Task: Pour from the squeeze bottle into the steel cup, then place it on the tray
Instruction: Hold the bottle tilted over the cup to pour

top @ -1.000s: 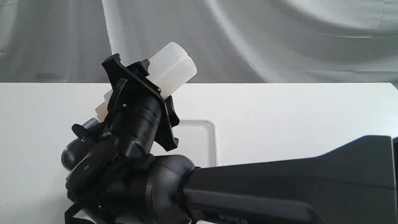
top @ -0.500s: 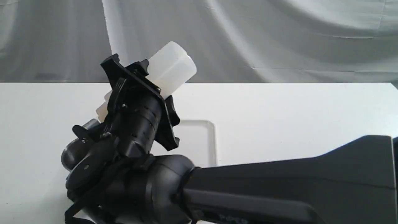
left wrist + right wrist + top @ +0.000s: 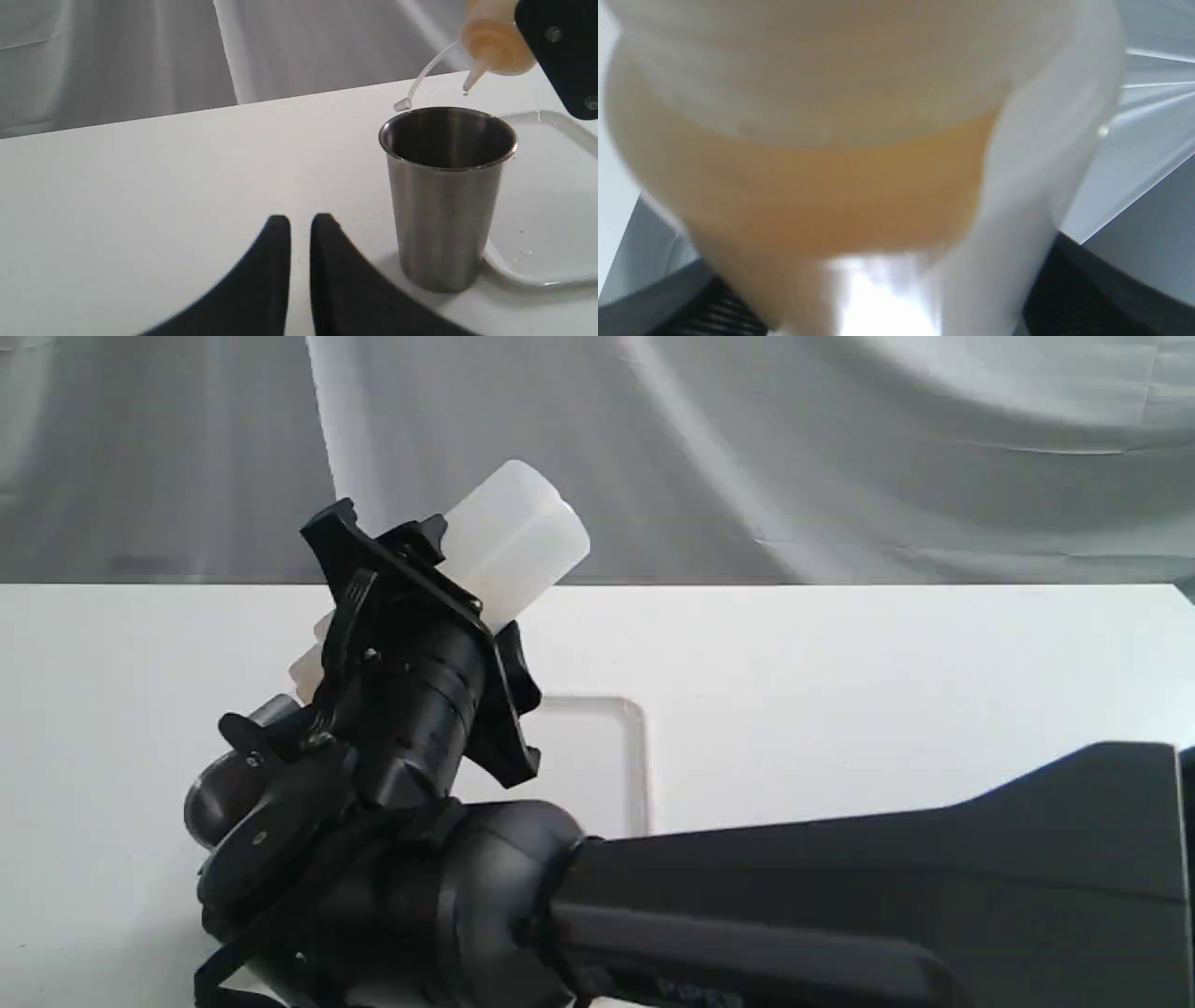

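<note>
The squeeze bottle (image 3: 515,534) is tilted nozzle-down to the left, with my right gripper (image 3: 397,581) shut around its middle. In the left wrist view its nozzle (image 3: 475,74) hangs just above the far rim of the steel cup (image 3: 444,200), a drop sits at the tip, and the cap strap (image 3: 423,77) dangles. Amber liquid fills the right wrist view of the bottle (image 3: 840,186). The cup stands upright on the table beside the white tray (image 3: 556,196). My left gripper (image 3: 300,221) is held above the table left of the cup, shut and holding nothing.
The white table (image 3: 887,691) runs back to a grey draped cloth (image 3: 840,448). The right arm's dark body (image 3: 840,905) crosses the front of the exterior view, hiding most of the cup and the tray (image 3: 611,747).
The right gripper and the bottle have turned a touch; nothing else has moved.
</note>
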Controlling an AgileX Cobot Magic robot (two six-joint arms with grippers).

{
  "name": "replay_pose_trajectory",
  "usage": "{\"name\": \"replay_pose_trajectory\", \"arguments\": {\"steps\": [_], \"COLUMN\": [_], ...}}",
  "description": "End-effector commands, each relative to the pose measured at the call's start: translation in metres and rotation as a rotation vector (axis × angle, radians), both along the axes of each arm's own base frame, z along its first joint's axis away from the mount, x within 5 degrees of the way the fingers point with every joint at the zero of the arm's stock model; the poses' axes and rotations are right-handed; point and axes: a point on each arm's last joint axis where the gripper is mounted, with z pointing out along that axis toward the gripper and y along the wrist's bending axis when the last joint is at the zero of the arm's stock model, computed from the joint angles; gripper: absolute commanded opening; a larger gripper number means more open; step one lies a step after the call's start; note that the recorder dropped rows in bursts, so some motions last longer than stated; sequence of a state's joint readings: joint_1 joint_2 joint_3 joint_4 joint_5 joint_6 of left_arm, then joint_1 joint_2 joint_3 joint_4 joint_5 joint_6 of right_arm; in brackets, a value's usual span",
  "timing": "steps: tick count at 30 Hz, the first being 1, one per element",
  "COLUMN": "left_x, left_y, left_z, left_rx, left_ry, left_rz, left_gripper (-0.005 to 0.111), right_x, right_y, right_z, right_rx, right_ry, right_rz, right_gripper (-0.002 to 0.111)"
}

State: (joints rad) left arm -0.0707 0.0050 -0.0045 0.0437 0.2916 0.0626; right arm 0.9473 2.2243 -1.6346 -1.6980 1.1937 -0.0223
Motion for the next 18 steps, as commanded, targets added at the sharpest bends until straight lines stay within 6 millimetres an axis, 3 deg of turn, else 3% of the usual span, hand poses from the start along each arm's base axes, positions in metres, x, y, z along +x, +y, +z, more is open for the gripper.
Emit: {"name": "replay_pose_trajectory", "arguments": {"steps": [1, 18], "left_x": [-0.0001, -0.0001], "left_y": [-0.0002, -0.0002], "left_z": [-0.0006, -0.0006], "left_rx": [-0.002, -0.002], "left_ry": [-0.007, -0.007], "left_rz": [-0.003, -0.003], "left_gripper": [0.008, 0.008], "right_x": [-0.0011, -0.0011], "right_y": [0.0008, 0.0008], "right_z": [0.0118, 0.0118], "right_rx": [-0.013, -0.020], "right_ry": [-0.057, -0.055], "right_rz": [0.002, 0.002], "right_gripper": [0.042, 0.042]}}
